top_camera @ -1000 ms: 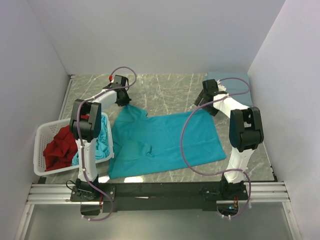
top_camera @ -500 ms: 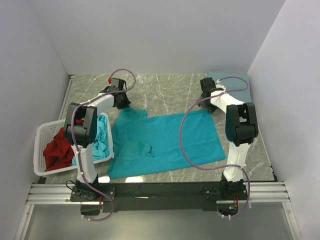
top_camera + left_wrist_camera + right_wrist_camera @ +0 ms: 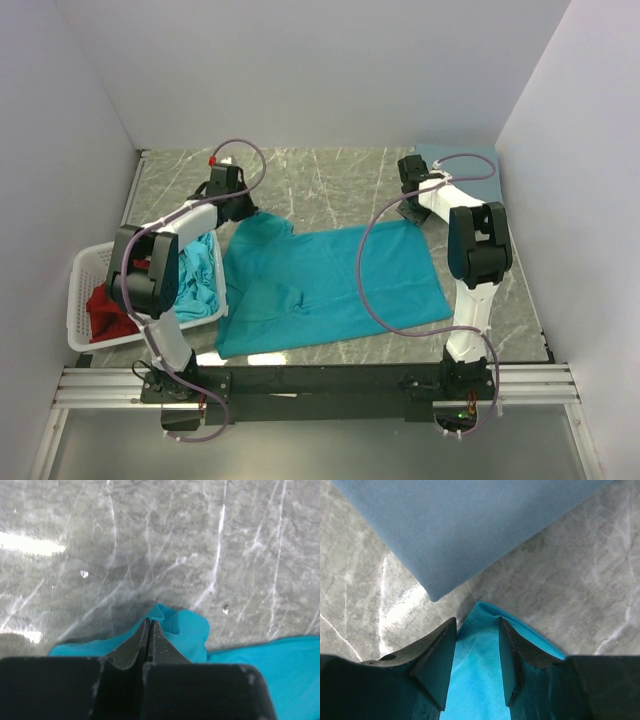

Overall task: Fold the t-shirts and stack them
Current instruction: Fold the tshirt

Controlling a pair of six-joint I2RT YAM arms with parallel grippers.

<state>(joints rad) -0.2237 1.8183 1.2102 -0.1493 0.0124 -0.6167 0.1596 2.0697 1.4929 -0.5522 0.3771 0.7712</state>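
Observation:
A bright teal t-shirt lies spread flat in the middle of the table. My left gripper is at its far left corner. In the left wrist view that gripper is shut on a raised fold of the teal t-shirt. My right gripper is low at the far right corner. In the right wrist view it stands open astride that teal corner, with fabric between the fingers. A folded grey-blue t-shirt lies at the back right, just beyond the corner.
A white lattice basket at the left edge holds a red t-shirt and another teal one; my left arm's elbow hangs over it. Walls close in on three sides. Grey marble table shows behind the shirt.
The right gripper has dropped onto the shirt's far right corner and its jaws have narrowed around it. The left arm has swung left over the basket, its gripper still shut.

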